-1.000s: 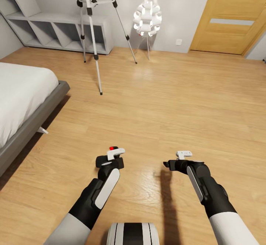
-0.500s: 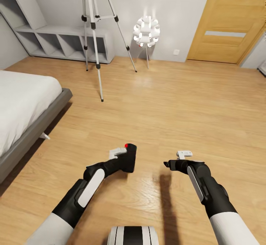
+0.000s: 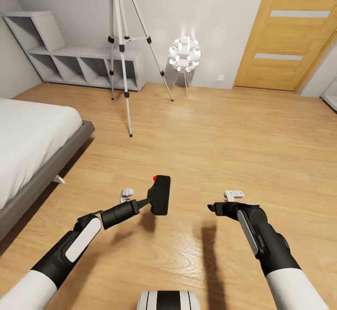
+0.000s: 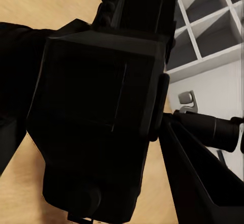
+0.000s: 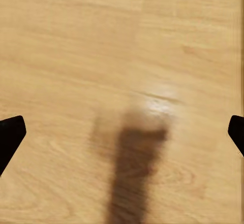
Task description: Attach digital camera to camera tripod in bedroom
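The digital camera (image 3: pixel 159 195), a small black box with a red button on its upper edge, hangs above the wooden floor with my left gripper (image 3: pixel 149 202) shut on it. Up close in the left wrist view, the camera (image 4: pixel 96 112) sits between the dark fingers (image 4: pixel 195 173). The camera tripod (image 3: pixel 122 43) stands at the back left near the wall, on silver legs with black joints; its head is cut off by the view's top edge. To the right, my right gripper (image 3: pixel 213 207) hovers over the floor, open, with nothing between its fingertips (image 5: pixel 10 137).
A grey-framed white bed (image 3: pixel 32 136) lies at the left. Grey cube shelves (image 3: pixel 70 62) line the back wall behind the tripod. A white petal floor lamp (image 3: pixel 186 53) stands to the tripod's right, and a wooden door (image 3: pixel 285 43) is at the back right.
The head view has tilted up, showing more wall. My left arm has reached forward and turned its wrist, carrying the camera to the right and away from me. The right arm is still.
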You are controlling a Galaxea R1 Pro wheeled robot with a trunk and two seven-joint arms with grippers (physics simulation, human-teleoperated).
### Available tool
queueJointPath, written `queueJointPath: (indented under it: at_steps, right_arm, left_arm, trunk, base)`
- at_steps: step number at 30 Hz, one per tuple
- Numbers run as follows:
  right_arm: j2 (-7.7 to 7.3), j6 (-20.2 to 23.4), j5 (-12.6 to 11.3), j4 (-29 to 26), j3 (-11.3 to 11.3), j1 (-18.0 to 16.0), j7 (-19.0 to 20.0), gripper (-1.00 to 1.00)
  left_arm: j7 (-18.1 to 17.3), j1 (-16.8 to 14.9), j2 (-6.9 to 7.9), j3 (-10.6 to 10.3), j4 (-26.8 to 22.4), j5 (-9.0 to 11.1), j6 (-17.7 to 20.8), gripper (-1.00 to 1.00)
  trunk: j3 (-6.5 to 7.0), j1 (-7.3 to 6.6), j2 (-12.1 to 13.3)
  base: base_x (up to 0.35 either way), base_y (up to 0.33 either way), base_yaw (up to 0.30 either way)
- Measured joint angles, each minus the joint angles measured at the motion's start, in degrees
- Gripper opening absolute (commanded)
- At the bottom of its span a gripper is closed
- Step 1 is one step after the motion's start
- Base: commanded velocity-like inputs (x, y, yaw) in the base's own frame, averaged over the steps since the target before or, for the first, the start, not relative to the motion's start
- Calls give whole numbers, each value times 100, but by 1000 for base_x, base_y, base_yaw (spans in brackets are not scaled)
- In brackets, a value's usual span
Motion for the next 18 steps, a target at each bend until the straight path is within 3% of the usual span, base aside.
queueJointPath:
  at_steps: [9, 15, 18]
  right_arm:
    - [-15, 6, 13, 0, 0, 0, -1, 100]
    - [-11, 8, 31, 0, 5, 0, -2, 100]
    - [-16, 9, 20, 0, 1, 0, -1, 100]
  left_arm:
    - [-45, 4, -5, 2, 41, 37, -72, -100]
    - [287, 7, -22, 1, 23, 34, -73, -100]
    - [642, 8, -29, 0, -7, 38, -69, -100]
  trunk:
    - [200, -23, 12]
    - [333, -39, 20]
    - [399, -46, 24]
  base:
    - [0, 0, 0]
    - [0, 0, 0]
    - [0, 0, 0]
